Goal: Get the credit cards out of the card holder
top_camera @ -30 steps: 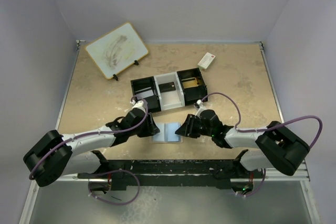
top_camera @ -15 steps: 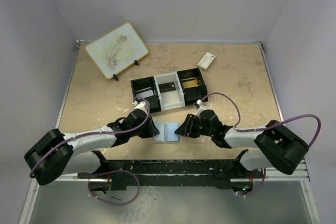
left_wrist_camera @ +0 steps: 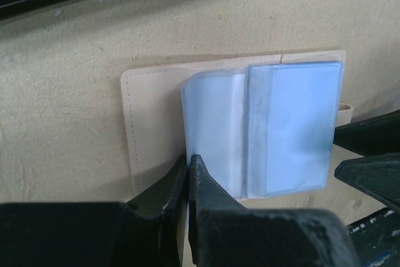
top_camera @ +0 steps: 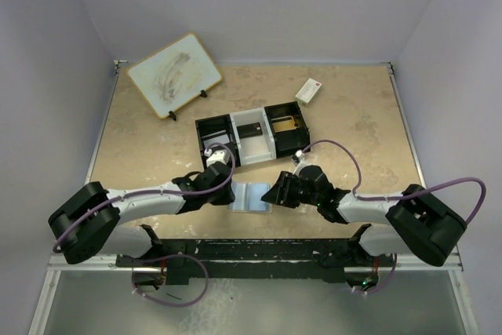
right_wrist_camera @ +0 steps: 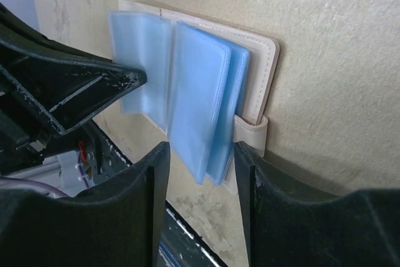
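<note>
A: Item and place?
B: Card holder [top_camera: 251, 197], open flat on the table [top_camera: 353, 131] near its front edge, between both grippers; pale blue sleeves [right_wrist_camera: 194, 92] fanned up.
A: Jaws?
B: Left gripper [left_wrist_camera: 189, 162]: pressed together at a sleeve's lower edge; whether it catches the sleeve cannot be told. Right gripper [right_wrist_camera: 200, 148]: spread, astride the sleeve stack.
A: Step?
B: Probably parting the sleeves. The next move calls for a pinch on one card's edge.

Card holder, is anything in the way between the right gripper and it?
Nothing visible. The right gripper stands open astride the blue sleeves of the card holder, at its tab edge. The left gripper is shut at the opposite edge.
</note>
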